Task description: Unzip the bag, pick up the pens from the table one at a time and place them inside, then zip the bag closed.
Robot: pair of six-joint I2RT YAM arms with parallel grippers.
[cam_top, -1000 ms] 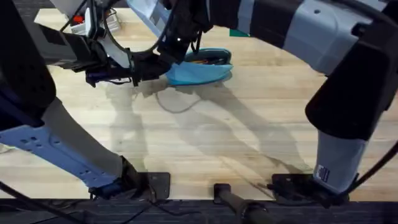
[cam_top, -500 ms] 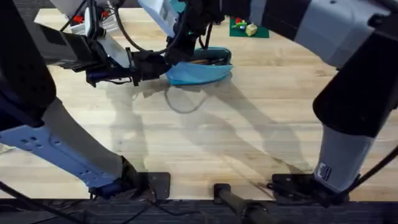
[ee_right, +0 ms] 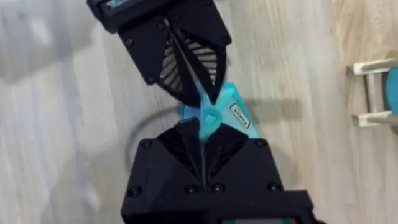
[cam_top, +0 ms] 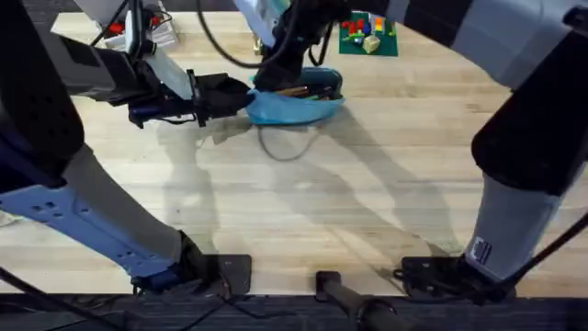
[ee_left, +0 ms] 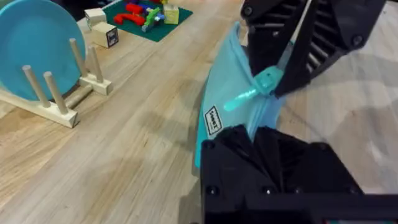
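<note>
A: Bag (cam_top: 296, 107) location?
B: Far middle of the worktop (cam_top: 367, 184), lying flat, mouth partly open, pens (cam_top: 303, 90) inside.
A: Left gripper (cam_top: 241, 97)?
B: Clamped on the bag's left end, fabric pinched between its black fingers (ee_left: 249, 149).
A: Right gripper (ee_right: 203, 121)?
B: Narrow, closed on the teal zipper pull (ee_right: 208, 116), right at the left gripper's fingertips.
A: Background?
B: Teal disc on wooden stand (ee_left: 37, 56), green mat with blocks (cam_top: 369, 35).

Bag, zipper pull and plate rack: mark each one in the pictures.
bag (cam_top: 299, 110), overhead view, on its blue fabric side below the open top.
zipper pull (ee_left: 252, 91), left wrist view, on the teal tab beside the far gripper.
plate rack (ee_left: 53, 102), left wrist view, on a wooden peg in front of the blue disc.
</note>
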